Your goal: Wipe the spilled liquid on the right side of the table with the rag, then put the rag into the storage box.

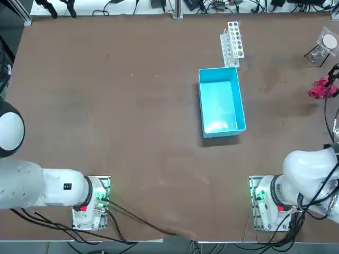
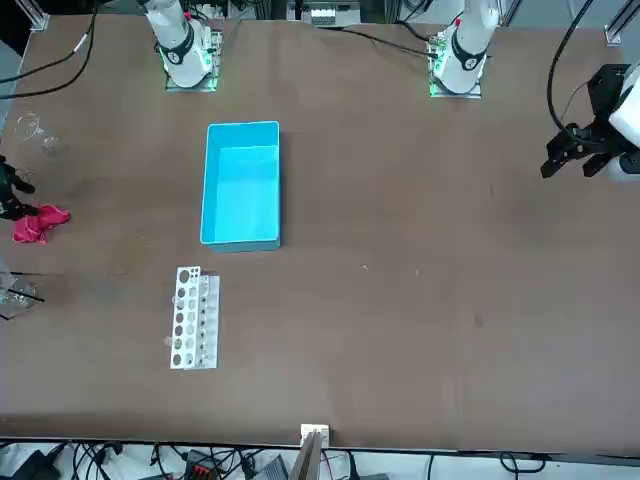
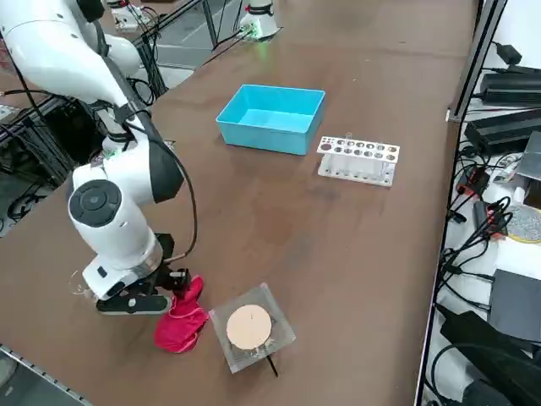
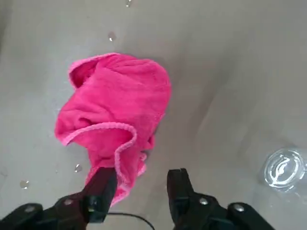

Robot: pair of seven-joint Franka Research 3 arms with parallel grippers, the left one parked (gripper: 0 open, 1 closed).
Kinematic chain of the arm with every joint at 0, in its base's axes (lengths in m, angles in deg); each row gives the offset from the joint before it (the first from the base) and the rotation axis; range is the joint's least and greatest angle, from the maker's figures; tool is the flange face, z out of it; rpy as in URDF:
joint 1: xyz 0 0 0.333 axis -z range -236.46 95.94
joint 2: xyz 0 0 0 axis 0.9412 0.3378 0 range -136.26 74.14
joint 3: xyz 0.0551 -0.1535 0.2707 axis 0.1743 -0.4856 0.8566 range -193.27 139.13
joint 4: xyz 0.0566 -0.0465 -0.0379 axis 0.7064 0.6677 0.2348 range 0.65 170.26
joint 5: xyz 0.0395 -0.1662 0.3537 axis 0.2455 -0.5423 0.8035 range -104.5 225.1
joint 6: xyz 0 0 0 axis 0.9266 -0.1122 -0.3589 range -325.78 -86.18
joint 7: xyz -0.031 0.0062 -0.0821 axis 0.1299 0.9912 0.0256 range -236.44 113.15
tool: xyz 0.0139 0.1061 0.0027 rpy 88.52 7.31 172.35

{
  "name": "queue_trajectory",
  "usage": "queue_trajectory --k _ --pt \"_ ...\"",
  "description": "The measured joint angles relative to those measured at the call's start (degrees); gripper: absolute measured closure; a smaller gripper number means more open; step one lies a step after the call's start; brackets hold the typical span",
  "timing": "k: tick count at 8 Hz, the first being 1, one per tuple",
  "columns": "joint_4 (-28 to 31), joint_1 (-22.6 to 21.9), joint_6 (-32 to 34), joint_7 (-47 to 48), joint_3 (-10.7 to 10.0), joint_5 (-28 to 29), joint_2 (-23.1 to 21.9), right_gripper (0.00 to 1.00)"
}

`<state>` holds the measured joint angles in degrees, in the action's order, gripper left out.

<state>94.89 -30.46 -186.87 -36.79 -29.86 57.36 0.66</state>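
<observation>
While the right gripper hung low over the table, its fingers stood partly apart around the near hem of the rag, not clamped, storage box well away from it, empty

Black cables tangle along the far edge beyond the brown surface; dark equipment boxes sit alongside.

The right arm is stretched way out to its own right side, wrist bent down low. Its right gripper has the fingers partly apart.
</observation>
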Motion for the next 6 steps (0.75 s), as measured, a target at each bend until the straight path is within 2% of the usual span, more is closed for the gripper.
queue_trajectory --k 6 --pt "0.06 -0.11 -2.37 0.0 0.74 0.44 0.38 0.47"
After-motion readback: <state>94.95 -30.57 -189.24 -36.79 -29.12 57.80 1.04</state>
